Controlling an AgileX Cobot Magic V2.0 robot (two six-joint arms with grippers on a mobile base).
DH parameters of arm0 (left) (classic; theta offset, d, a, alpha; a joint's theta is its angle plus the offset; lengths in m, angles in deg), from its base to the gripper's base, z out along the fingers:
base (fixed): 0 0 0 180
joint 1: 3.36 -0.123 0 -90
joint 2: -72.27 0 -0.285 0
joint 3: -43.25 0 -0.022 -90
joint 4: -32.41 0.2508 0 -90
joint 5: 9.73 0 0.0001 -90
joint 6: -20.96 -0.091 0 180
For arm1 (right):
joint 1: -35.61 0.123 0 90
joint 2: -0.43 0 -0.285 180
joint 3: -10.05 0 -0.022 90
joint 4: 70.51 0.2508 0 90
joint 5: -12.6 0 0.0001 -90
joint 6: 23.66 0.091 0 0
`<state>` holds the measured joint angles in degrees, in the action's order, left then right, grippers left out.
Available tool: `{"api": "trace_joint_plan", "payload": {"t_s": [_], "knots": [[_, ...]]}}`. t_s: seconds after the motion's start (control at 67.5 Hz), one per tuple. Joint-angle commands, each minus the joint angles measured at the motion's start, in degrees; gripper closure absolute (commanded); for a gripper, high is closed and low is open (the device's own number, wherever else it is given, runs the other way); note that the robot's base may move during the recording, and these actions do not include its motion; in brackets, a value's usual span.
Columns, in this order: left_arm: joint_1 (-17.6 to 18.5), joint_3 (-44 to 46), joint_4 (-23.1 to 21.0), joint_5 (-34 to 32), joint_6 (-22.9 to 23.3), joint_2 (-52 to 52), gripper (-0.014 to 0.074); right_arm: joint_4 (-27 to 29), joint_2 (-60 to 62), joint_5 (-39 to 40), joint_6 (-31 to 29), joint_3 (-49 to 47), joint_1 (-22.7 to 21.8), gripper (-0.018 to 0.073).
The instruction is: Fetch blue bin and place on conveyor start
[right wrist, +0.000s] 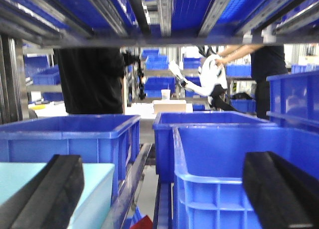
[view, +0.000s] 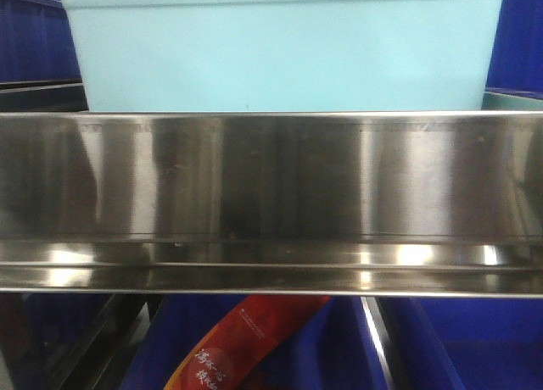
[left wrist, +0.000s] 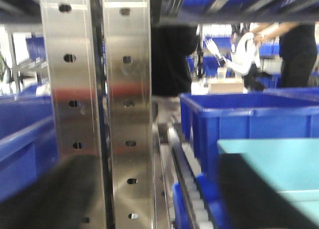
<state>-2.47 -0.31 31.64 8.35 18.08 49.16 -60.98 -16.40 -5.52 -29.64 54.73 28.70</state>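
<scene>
Racked dark-blue bins [right wrist: 70,134] all round; blue bin [view: 280,51] sits btwn arms: 4 o'clock of left gripper [left wrist: 152,164], 8 o'clock of right gripper [right wrist: 162,162], both spread.

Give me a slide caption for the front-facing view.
The blue bin sits behind a stainless-steel shelf rail, with darker blue bins on the level below.

my right gripper [right wrist: 162,189]: fingers [right wrist: 47,191] matte black, thick blunt slabs, rounded edges, rubbery look | my left gripper [left wrist: 152,196]: same matte black, both sides a dark blur, detail unreadable
</scene>
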Motion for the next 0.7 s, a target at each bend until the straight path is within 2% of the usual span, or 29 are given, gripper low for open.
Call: {"api": "trace_joint_plan", "payload": {"t_s": [0.0, 0.104, 0.267, 0.429, 0.577, 0.681], "knots": [[0.8, 2.6, -0.4, 0.6, 0.0, -4.0, 0.0017, -0.7, -1.3, 0.8, -0.1, -1.4, 0.1, -0.0009], [4.8, 6.0, -0.4, 1.1, 0.0, -6.8, 0.0008, -0.7, -4.2, -2.7, -1.3, -5.1, 0.1, -0.0009], [15.8, 12.8, -0.4, 6.2, 0.0, -14.3, 0.0033, 1.4, -12.0, -9.6, -3.9, -13.1, 0.4, -0.0009], [24.0, 19.0, -0.4, 7.9, 0.0, -25.3, 0.0036, 4.0, -19.7, -11.3, -4.7, -18.8, 4.7, -0.0009], [25.1, 24.7, -2.1, 8.4, 0.1, -34.7, 0.0036, 4.0, -28.0, -14.7, -6.1, -23.2, 9.4, -0.0009], [25.0, 30.9, -2.5, 11.6, 0.6, -42.9, 0.0036, 4.0, -35.3, -17.9, -6.1, -27.5, 12.3, -0.0009]]}}
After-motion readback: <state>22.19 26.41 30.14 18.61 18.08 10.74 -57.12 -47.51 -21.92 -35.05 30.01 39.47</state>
